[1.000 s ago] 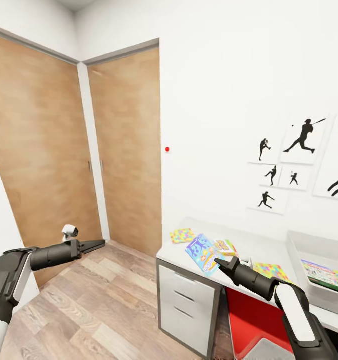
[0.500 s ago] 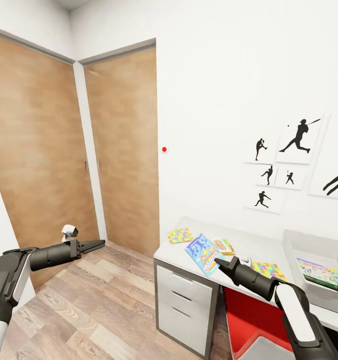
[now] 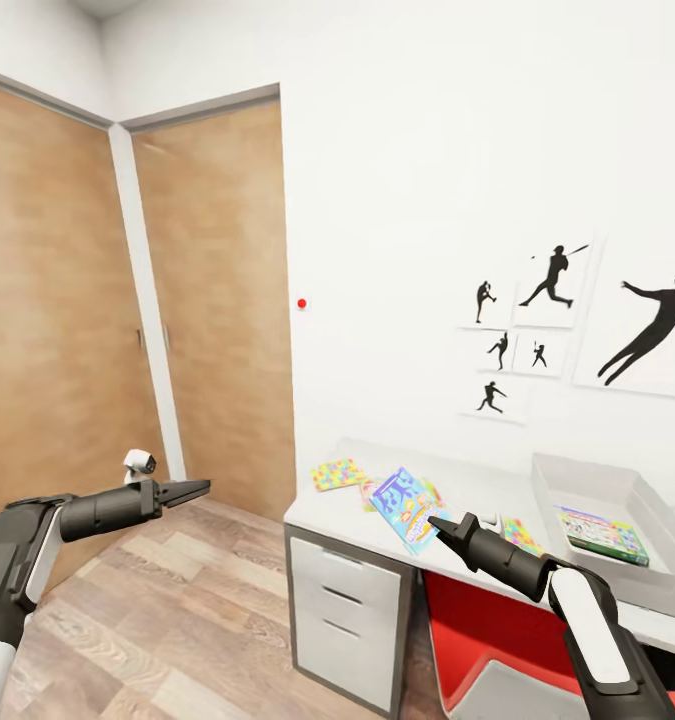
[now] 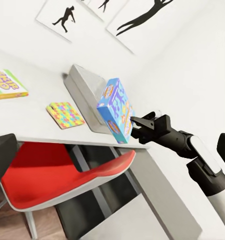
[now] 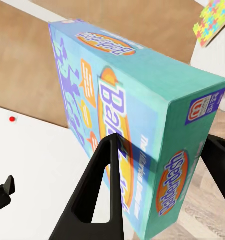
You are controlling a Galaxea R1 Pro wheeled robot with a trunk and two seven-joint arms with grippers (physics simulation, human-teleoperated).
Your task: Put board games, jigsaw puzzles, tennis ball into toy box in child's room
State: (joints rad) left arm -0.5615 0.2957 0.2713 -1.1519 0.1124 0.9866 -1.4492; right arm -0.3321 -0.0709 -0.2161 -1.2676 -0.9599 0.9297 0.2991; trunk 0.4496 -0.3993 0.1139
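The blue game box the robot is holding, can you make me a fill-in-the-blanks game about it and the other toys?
1. The blue board game is held by the robot's ____ gripper.
2. The toy box already has one ____ edged board game inside.
3. The chair under the table is ____.
4. The left gripper holds ____.

Missing words: right; green; red; nothing

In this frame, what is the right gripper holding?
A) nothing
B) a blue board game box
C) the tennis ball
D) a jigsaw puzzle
B: the right gripper has its fingers on either side of the blue board game box, and the left wrist view shows that box held up off the table.
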